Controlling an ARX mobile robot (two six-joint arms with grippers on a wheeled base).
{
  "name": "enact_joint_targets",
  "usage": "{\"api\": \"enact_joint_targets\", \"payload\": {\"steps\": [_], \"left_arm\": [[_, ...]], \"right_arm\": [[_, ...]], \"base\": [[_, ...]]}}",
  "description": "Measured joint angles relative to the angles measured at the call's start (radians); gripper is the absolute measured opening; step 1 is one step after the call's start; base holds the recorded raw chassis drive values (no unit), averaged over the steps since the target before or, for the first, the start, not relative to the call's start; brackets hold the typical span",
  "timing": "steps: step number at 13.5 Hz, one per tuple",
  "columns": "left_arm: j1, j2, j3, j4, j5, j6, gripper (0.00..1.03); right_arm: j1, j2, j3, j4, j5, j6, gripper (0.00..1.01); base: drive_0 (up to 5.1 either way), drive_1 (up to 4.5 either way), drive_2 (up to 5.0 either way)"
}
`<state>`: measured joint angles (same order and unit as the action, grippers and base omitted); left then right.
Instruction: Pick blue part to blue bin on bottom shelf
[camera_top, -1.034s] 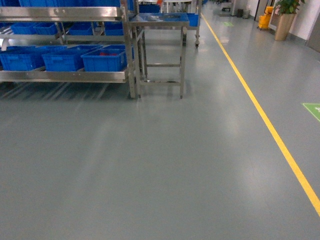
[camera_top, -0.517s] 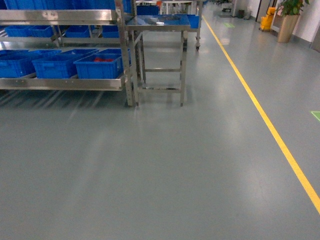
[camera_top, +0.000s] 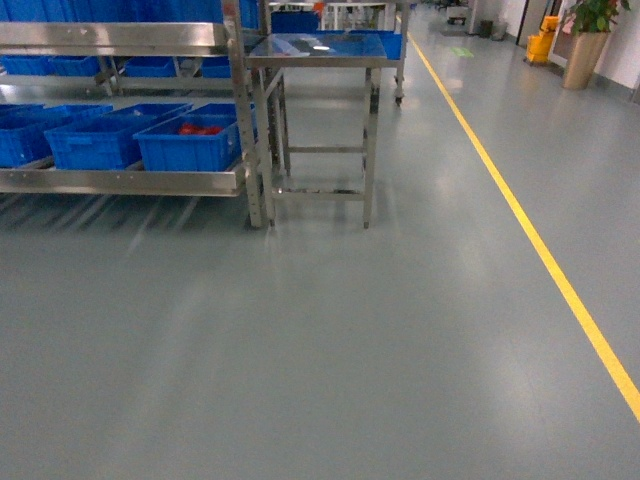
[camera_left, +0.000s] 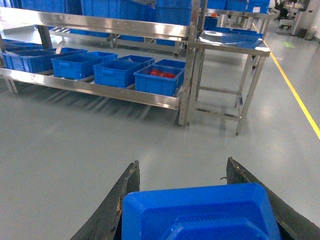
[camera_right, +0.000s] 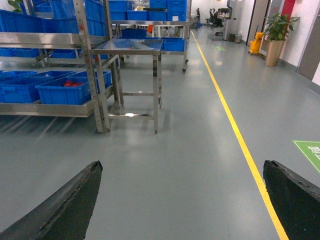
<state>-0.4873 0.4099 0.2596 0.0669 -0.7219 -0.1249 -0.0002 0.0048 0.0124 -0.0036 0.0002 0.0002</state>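
In the left wrist view my left gripper (camera_left: 183, 162) is shut on the blue part (camera_left: 200, 212), a blocky blue piece that fills the gap between the two black fingers. The right gripper (camera_right: 182, 163) is open above bare floor, with nothing between its fingers. Several bright blue crates stand in a row on the bottom shelf (camera_top: 120, 181) of the steel rack ahead on the left. The rightmost crate (camera_left: 159, 80) shows red bags. An alike blue bin (camera_left: 117, 72) stands beside it, also in the head view (camera_top: 95, 142). Neither gripper shows in the head view.
A steel table (camera_top: 315, 50) on thin legs stands right against the rack's end post (camera_top: 247, 130). A yellow floor line (camera_top: 530, 240) runs along the right. A potted plant (camera_top: 582, 45) and a yellow bucket (camera_top: 545, 42) stand far back right. Grey floor lies between me and the rack.
In the head view the rack and table have drawn nearer and sunk lower in the frame. The crates have slid leftward, and the green floor mark has left the view.
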Motion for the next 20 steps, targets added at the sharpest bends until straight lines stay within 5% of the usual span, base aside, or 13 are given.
{"api": "enact_joint_targets", "payload": {"steps": [20], "left_arm": [[0.000,0.000,0.000,0.000,0.000,0.000,0.43]], "right_arm": [[0.000,0.000,0.000,0.002,0.000,0.000,0.98]], "base": [[0.0,4.33,-4.3]]}}
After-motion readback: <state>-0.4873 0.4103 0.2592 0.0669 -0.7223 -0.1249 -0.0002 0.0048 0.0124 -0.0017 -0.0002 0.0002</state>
